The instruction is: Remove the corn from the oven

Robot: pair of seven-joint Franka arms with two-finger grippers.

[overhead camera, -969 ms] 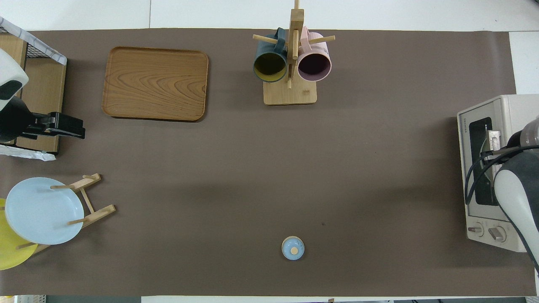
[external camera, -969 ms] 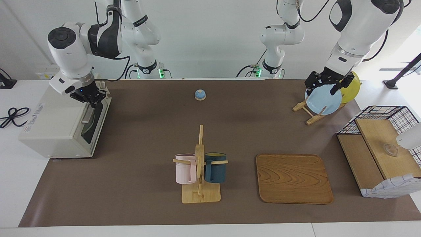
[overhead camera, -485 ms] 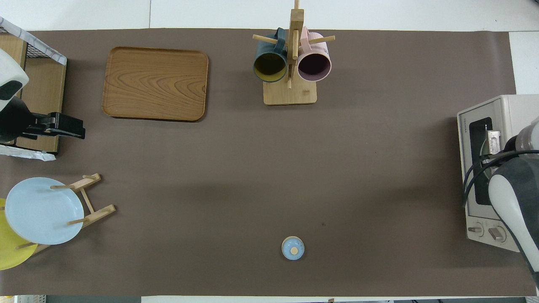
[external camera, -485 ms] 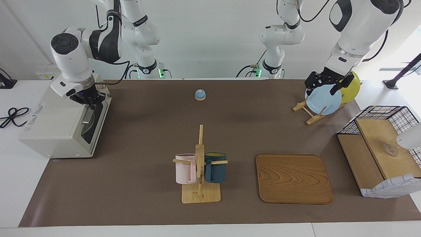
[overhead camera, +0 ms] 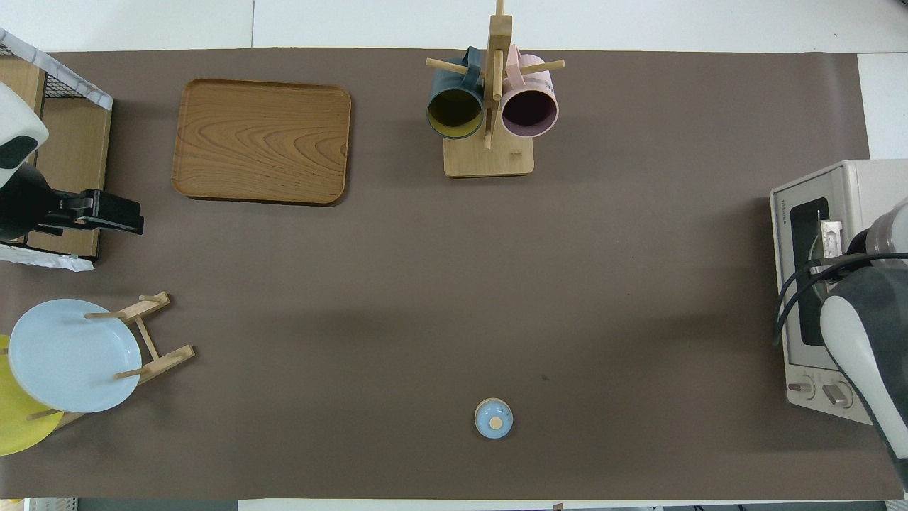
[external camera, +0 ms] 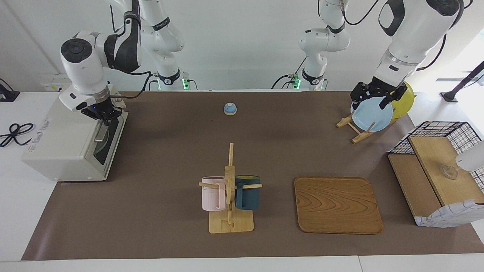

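Observation:
The off-white oven [external camera: 64,147] stands at the right arm's end of the table, and it also shows in the overhead view [overhead camera: 851,186]. Its dark glass door is closed. The metal bar handle [external camera: 99,133] runs along the door's top edge; one end of it shows from above [overhead camera: 828,238]. My right gripper [external camera: 102,114] points down at the handle's end nearer to the robots. The corn is hidden. My left gripper [external camera: 372,99] is open and empty, up in the air over the plate rack; from above it [overhead camera: 113,215] shows by the shelf's edge.
A plate rack [external camera: 355,130] holds a blue plate [external camera: 372,115] and a yellow plate [external camera: 404,100]. A wire-and-wood basket shelf [external camera: 435,177], a wooden tray [external camera: 337,205], a mug tree [external camera: 230,196] with a pink and a dark blue mug, and a small blue knob [external camera: 230,108] are on the mat.
My right arm's wrist has shifted a little toward the robots while its gripper stays at the oven's handle. The door stays closed. The left arm has not moved.

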